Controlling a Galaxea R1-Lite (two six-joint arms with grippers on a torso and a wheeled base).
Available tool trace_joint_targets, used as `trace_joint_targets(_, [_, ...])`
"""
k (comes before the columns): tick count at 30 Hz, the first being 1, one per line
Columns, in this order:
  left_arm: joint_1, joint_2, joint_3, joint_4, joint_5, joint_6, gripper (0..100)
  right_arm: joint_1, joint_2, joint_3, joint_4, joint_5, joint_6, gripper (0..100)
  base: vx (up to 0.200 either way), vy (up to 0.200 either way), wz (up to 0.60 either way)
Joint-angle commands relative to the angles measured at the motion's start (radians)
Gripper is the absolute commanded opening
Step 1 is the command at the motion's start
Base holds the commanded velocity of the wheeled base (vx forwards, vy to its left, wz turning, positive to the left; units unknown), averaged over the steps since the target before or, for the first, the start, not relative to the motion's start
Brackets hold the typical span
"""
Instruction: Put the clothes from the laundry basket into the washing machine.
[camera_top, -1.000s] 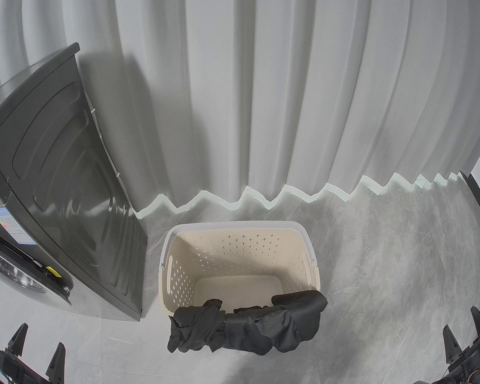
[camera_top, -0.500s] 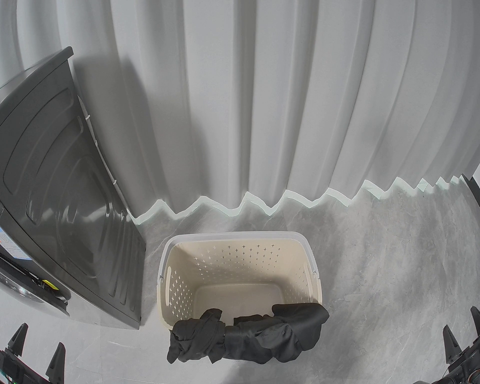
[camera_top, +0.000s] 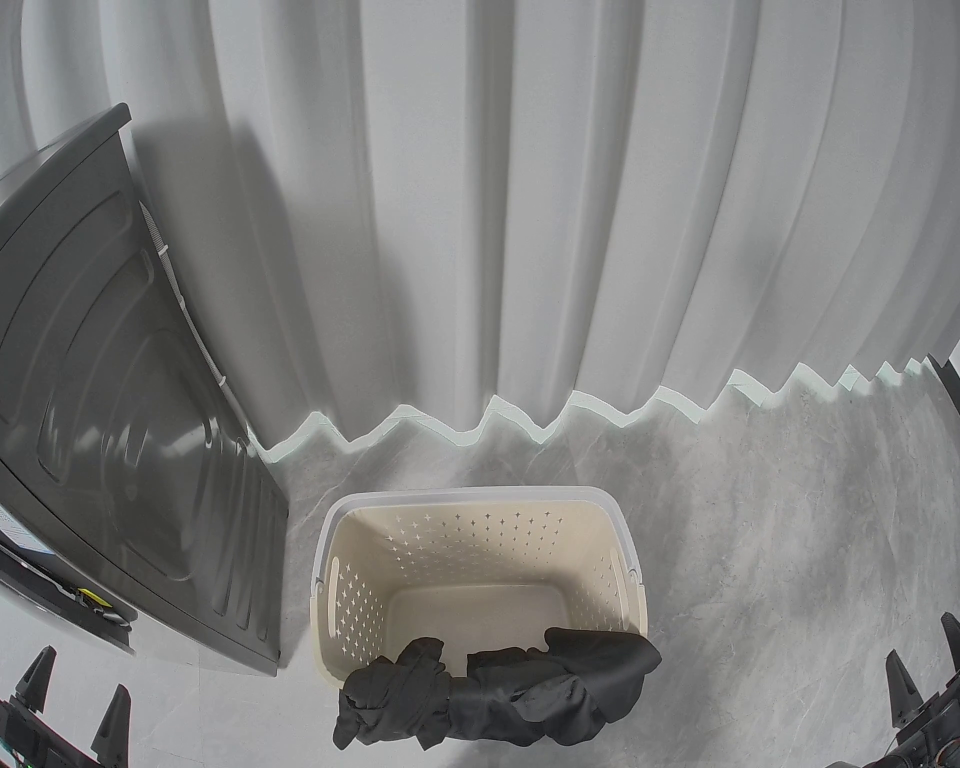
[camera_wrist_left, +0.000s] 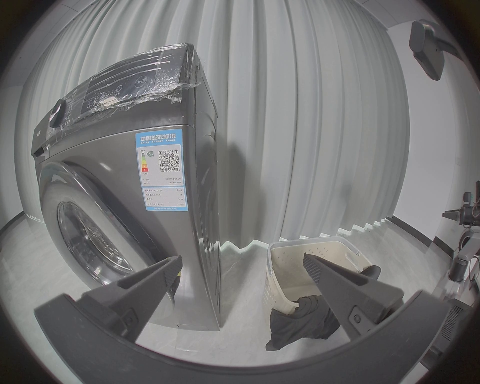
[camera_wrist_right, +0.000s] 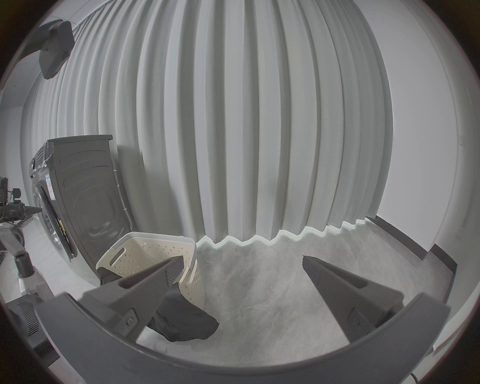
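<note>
A cream laundry basket stands on the floor just right of the grey washing machine. A black garment hangs over the basket's near rim, partly inside and partly outside. My left gripper is open, low in front of the machine, well left of the basket. My right gripper is open too, far to the basket's right. The left wrist view shows the machine's front with its round door ajar, the basket and the garment. Basket and garment also appear in the right wrist view.
A white pleated curtain hangs behind the basket and machine. Bare grey floor stretches to the right of the basket. The machine's side panel stands close against the basket's left wall.
The whole head picture has shifted, so the camera moved: basket and machine now sit lower in it. The garment and basket keep their places; both grippers moved along with the camera.
</note>
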Motion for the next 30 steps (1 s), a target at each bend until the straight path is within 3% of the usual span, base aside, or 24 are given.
trace_joint_targets(1, [0.0, -0.013, 0.016, 0.0, 0.0, -0.001, 100, 0.0, -0.016, 0.016, 0.0, 0.0, -0.001, 100, 0.0, 0.0, 0.0])
trace_joint_targets(9, [0.0, -0.013, 0.016, 0.0, 0.0, -0.001, 100, 0.0, -0.016, 0.016, 0.0, 0.0, -0.001, 100, 0.15, 0.0, 0.0])
trace_joint_targets(21, [0.0, -0.013, 0.016, 0.0, 0.0, -0.002, 100, 0.0, -0.016, 0.016, 0.0, 0.0, -0.001, 100, 0.0, 0.0, 0.0])
trace_joint_targets(30, [0.0, -0.013, 0.016, 0.0, 0.0, -0.002, 100, 0.0, -0.016, 0.016, 0.0, 0.0, -0.001, 100, 0.2, 0.0, 0.0])
